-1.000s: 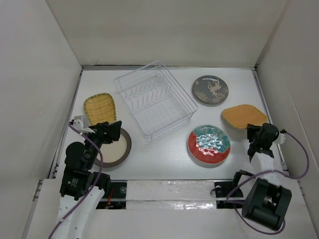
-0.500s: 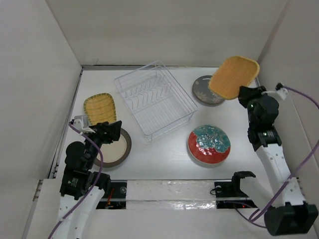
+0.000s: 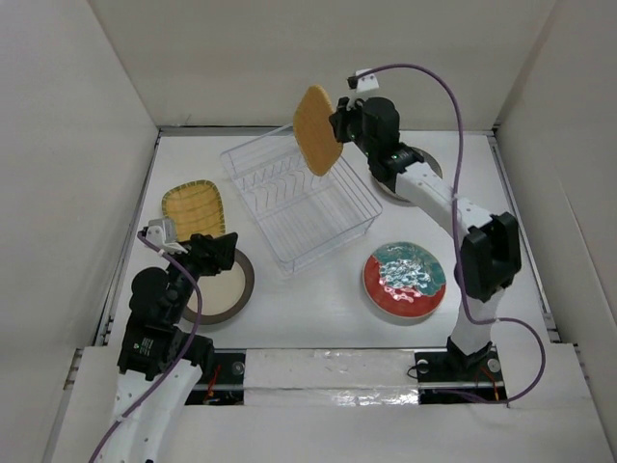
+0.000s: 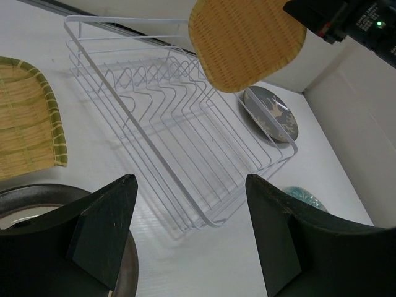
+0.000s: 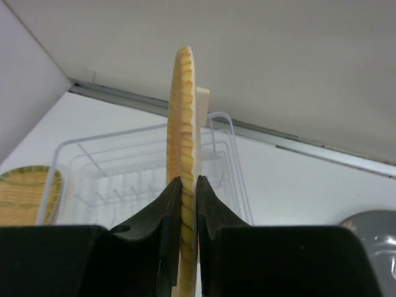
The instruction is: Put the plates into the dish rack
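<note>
One orange plate (image 3: 316, 130), clamped in right hand (image 3: 335, 123), now over dish rack (image 3: 299, 198); left hand (image 4: 189, 210) gapes, unmoved.

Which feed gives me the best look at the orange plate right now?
Left wrist: the orange plate shows nearly its whole ribbed face, hanging above the dish rack. Right wrist shows it only edge-on, upright, pinched in the right gripper. Top external shows it foreshortened over the rack's far side.

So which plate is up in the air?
The orange plate, pinched on its edge by the right gripper above the dish rack. The other four lie flat on the table.
</note>
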Tool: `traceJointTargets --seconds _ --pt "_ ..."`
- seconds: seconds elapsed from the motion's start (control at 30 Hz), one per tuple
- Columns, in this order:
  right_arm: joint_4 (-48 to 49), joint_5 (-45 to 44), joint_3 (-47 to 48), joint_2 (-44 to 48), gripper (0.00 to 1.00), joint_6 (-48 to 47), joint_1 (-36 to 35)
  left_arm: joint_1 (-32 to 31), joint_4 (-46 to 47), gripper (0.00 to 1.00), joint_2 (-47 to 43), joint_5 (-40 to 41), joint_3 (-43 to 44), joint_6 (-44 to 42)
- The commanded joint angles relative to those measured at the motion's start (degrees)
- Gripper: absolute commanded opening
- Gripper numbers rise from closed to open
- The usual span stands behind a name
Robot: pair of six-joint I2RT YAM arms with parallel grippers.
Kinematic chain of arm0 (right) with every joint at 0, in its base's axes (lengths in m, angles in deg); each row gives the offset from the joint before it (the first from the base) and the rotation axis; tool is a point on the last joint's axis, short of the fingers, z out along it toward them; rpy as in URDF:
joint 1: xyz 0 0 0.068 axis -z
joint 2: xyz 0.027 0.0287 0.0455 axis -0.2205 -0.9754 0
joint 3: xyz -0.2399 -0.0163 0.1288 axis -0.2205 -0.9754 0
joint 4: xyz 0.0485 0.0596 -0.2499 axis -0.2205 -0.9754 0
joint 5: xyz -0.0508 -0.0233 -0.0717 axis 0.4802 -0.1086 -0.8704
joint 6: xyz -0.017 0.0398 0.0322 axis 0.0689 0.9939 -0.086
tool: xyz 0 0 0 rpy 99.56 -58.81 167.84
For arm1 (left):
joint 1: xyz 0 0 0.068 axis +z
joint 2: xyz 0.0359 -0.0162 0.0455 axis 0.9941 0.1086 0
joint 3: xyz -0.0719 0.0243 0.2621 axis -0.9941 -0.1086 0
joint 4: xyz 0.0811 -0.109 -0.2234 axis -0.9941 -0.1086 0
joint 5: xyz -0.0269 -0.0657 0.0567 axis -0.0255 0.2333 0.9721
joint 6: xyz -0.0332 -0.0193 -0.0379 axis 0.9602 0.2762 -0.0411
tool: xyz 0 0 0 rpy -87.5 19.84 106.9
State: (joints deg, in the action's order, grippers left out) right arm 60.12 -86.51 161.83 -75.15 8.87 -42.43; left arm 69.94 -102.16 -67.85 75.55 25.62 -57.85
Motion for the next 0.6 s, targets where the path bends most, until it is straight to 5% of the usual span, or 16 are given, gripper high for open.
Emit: traceJointTargets --seconds 0.0,0.57 --pt "4.0 -1.6 12.3 -3.21 0.0 -9.86 1.13 -0.41 2.84 0.68 1.14 0.05 0.01 -0.62" --pt "-9.01 -1.78 25.43 -12.71 0.0 -13.22 1.66 -0.41 2.85 0.68 2.47 0.58 0.01 -0.53"
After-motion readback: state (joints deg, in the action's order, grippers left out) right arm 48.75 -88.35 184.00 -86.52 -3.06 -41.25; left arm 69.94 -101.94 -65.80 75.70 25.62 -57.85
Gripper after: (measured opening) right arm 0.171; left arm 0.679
